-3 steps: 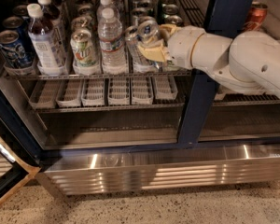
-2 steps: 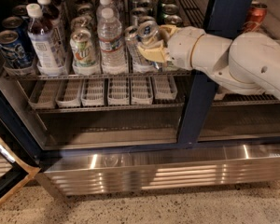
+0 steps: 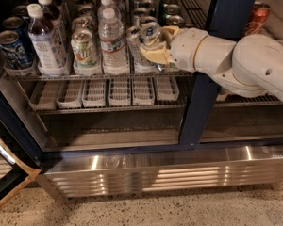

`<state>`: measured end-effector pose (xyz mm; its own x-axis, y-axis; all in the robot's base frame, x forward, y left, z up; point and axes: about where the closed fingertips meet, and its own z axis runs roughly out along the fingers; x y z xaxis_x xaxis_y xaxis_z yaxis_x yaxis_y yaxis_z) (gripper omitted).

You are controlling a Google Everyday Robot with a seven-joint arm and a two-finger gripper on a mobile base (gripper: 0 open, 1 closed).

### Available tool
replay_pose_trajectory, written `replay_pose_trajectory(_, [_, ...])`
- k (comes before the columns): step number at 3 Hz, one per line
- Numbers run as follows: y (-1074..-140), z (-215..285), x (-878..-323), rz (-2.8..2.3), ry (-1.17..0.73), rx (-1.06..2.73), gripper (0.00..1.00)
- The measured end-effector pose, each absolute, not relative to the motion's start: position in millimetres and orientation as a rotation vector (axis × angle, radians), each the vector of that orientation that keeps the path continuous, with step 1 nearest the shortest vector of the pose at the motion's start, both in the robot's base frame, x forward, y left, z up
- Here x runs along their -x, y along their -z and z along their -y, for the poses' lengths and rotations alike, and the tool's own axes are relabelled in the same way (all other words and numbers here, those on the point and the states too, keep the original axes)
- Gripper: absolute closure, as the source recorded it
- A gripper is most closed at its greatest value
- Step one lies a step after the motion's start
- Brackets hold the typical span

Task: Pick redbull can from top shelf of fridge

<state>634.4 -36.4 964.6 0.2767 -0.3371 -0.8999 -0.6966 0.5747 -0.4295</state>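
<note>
My gripper (image 3: pixel 159 44) is at upper centre of the frame, on the top shelf (image 3: pixel 85 74) of the fridge (image 3: pixel 226 13), and looks clasped around the redbull can (image 3: pixel 150 33). I'd lift it slightly, then draw straight back, keeping clear of the water bottle (image 3: pixel 112 41) just to its left.

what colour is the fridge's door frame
Dark blue door frame, camera view; gripper at the redbull can on the top shelf.

Bulbous, glossy white arm (image 3: pixel 254 65) segments, one small dark dot on the shell; pale tan gripper (image 3: pixel 155 40) at twelve o'clock.
</note>
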Motion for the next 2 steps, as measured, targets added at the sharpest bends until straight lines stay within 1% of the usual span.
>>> replay_pose_trajectory(2, [-967.8,34.7,-628.9,-1.315,-0.305,1.004,1.00])
